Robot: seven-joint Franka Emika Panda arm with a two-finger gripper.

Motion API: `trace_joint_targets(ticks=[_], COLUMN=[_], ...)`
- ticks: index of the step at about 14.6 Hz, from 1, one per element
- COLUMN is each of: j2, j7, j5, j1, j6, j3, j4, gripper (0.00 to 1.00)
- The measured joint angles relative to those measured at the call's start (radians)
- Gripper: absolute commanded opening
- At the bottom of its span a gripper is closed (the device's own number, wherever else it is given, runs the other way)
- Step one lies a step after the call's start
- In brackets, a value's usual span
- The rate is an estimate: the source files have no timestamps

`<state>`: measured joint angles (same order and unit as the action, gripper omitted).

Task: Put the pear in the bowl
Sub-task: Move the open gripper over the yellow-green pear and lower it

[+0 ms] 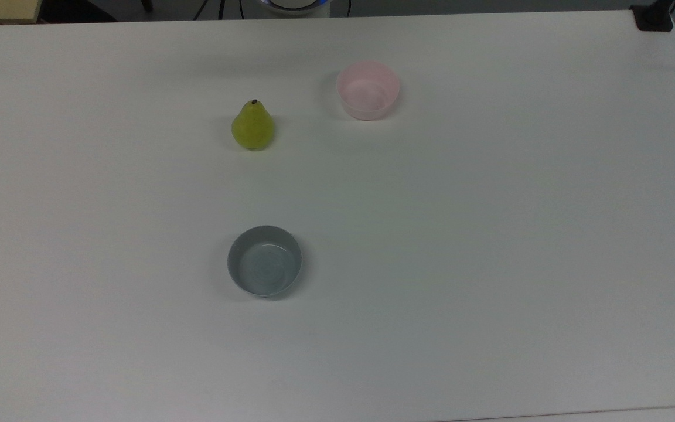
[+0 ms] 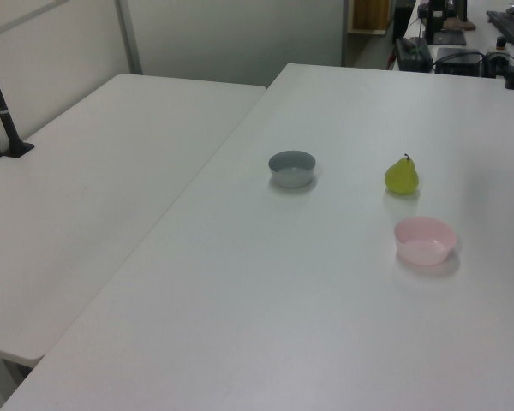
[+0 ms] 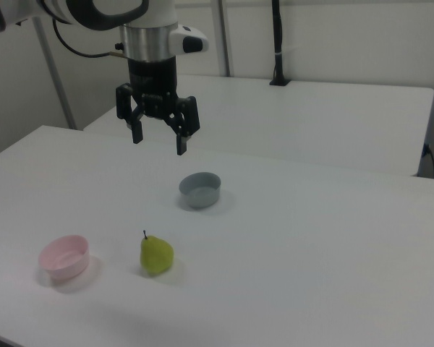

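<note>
The yellow-green pear (image 1: 252, 126) stands upright on the white table, stem up; I also see the pear (image 2: 402, 176) in the left view and the pear (image 3: 156, 254) in the right view. The pale pink bowl (image 1: 368, 89) sits empty a short way off, to the top view's right of the pear; the same bowl (image 2: 425, 241) shows in the left view and the bowl (image 3: 64, 257) in the right view. My gripper (image 3: 159, 140) hangs high above the table in the right view, open, with nothing between its fingers, well above and behind the pear.
A grey-blue bowl (image 1: 265, 261) of like size stands empty nearer the top view's bottom, also seen as the grey-blue bowl (image 3: 200, 189) below my gripper's height. A second white table (image 2: 86, 197) adjoins, with a black post (image 2: 2, 107) on it.
</note>
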<state>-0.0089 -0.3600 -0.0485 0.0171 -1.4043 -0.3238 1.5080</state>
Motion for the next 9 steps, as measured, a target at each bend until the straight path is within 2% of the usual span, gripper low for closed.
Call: trace_joint_targets(ticks=[9], j2=[0.015], j7=[-0.011], j5=[0.000], j1=[0.018], j6=[-0.002], j3=[0.011], j4=[0.005], gripper=[1.00])
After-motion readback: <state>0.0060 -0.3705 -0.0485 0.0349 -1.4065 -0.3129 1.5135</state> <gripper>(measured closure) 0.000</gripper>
